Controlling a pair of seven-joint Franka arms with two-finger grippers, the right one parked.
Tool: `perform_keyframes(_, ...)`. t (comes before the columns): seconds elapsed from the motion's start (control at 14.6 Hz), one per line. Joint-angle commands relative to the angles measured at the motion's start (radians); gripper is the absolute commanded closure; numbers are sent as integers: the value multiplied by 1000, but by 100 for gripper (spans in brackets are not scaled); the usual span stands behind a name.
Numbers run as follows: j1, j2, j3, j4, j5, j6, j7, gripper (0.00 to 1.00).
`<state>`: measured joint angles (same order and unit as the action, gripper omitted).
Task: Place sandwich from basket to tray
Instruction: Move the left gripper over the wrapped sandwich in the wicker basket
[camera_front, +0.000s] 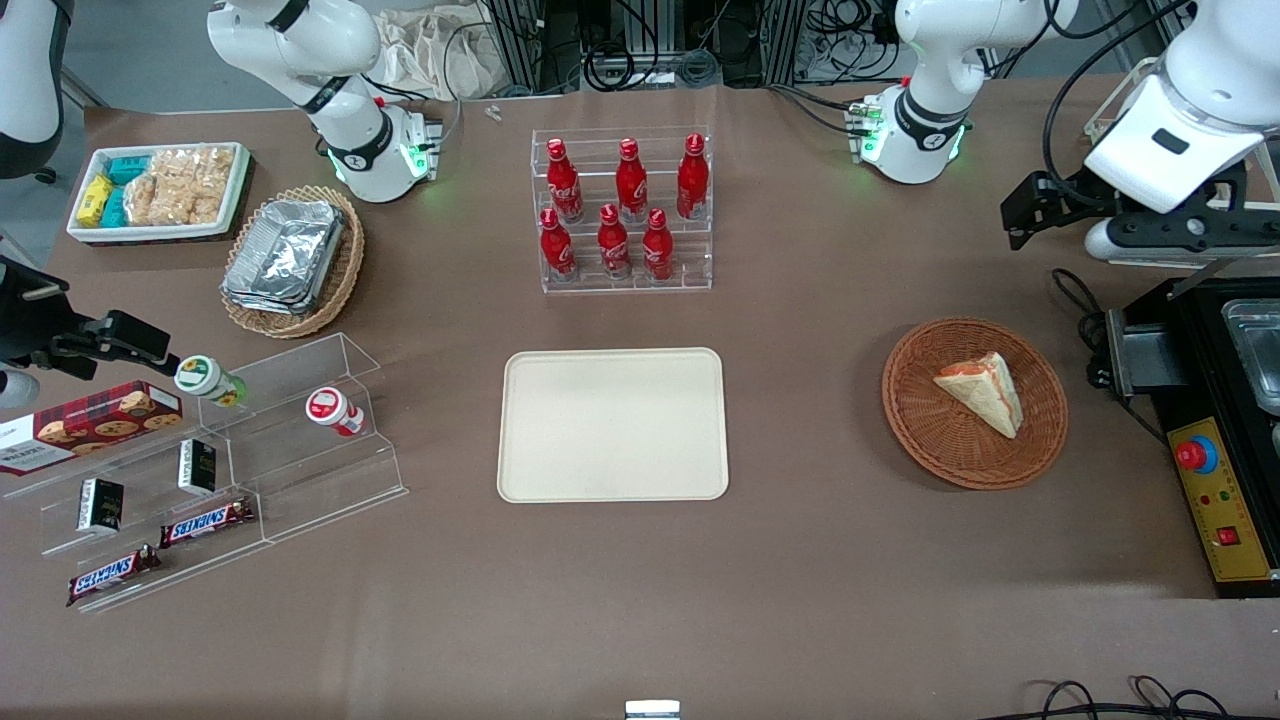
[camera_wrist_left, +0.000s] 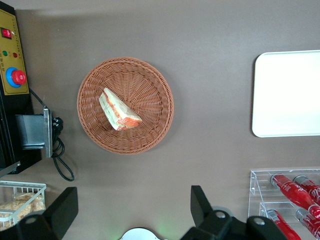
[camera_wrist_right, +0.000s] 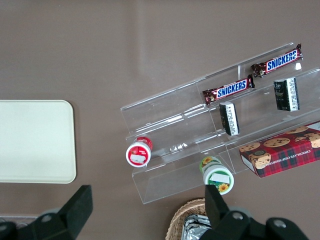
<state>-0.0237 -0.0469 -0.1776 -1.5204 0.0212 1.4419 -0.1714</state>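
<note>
The sandwich (camera_front: 983, 392) is a pale tan wedge with red and orange filling. It lies in the round reddish-brown wicker basket (camera_front: 905, 420) toward the working arm's end of the table. The cream tray (camera_front: 612, 424) lies bare in the middle of the table, beside the basket. My left gripper (camera_front: 1030, 215) hangs raised above the table, farther from the front camera than the basket, open and empty. In the left wrist view its gripper (camera_wrist_left: 132, 207) is spread wide, apart from the sandwich (camera_wrist_left: 119, 111), the basket (camera_wrist_left: 150, 90) and the tray (camera_wrist_left: 287, 92).
A clear rack of red cola bottles (camera_front: 622, 210) stands farther from the camera than the tray. A black box with a red button (camera_front: 1215, 440) sits beside the basket. A tan basket of foil containers (camera_front: 295, 255), a white snack bin (camera_front: 160, 190) and acrylic shelves (camera_front: 220, 470) lie toward the parked arm's end.
</note>
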Motion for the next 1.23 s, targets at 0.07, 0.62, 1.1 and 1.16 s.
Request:
perform_keyframes(0.07, -16, 2, 13, 11, 11, -18, -13, 0)
perform_keyframes(0.62, 126, 44, 15, -191, -1, 61, -17, 0)
perform_keyframes(1.1, 208, 206, 16, -558, -3, 560, -248, 0)
perform_keyframes(1.16, 208, 255, 16, -560, -3, 599, -313, 0)
